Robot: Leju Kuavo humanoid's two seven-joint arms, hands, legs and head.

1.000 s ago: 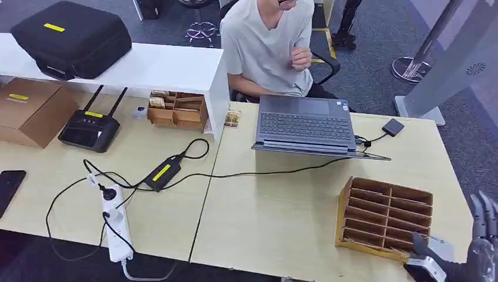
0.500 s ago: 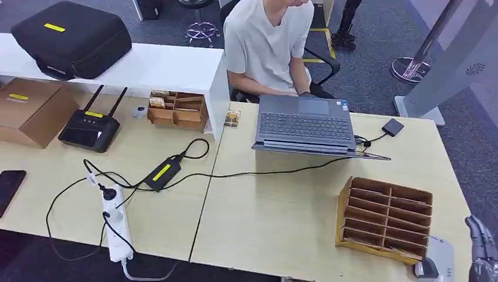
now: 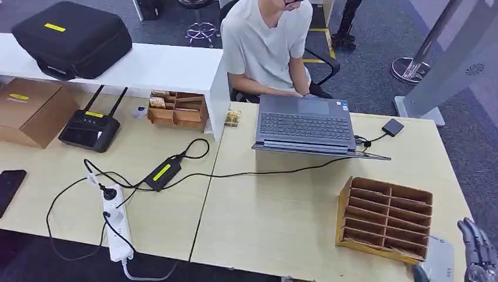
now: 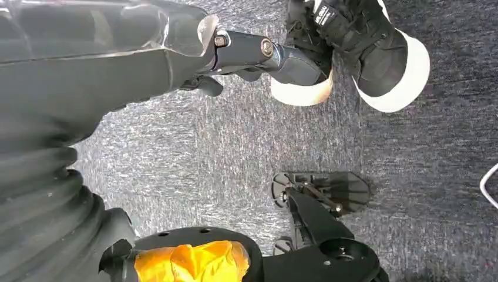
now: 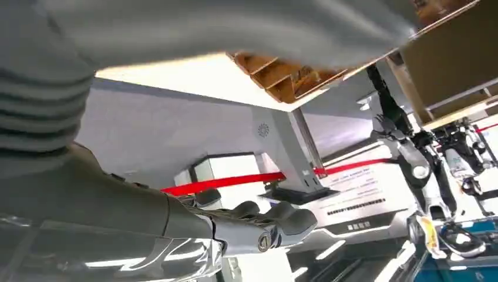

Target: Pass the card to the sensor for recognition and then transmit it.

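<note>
Grey and flat, lying on the table (image 3: 282,223) at its near right corner, just beside the wooden rack (image 3: 384,217): taking this plate (image 3: 439,262) for the card or for its reader, and not managing to tell which. Seeing the right hand (image 3: 478,251) hovering close to the plate's outer side, fingers (image 3: 473,235) spread and pointing up, gripping nothing; finding the same in the right wrist view, fingers (image 5: 276,218) loosely stretched with nothing between them. Noting a dark tip at the plate's near edge, possibly the thumb, too cut off to be sure of contact. Seeing the left hand (image 4: 246,50) hanging over the carpet, released, holding nothing. Judging the pick-up as not yet made. Expecting trouble from the plate lying flat on the table with no raised edge to hook: fingers sliding over it, or pushing it off the near edge onto the floor. Fearing also a knock against the rack, standing so close, and shifting it. Noticing a person (image 3: 267,41) working at the laptop (image 3: 304,124), well apart.
</note>
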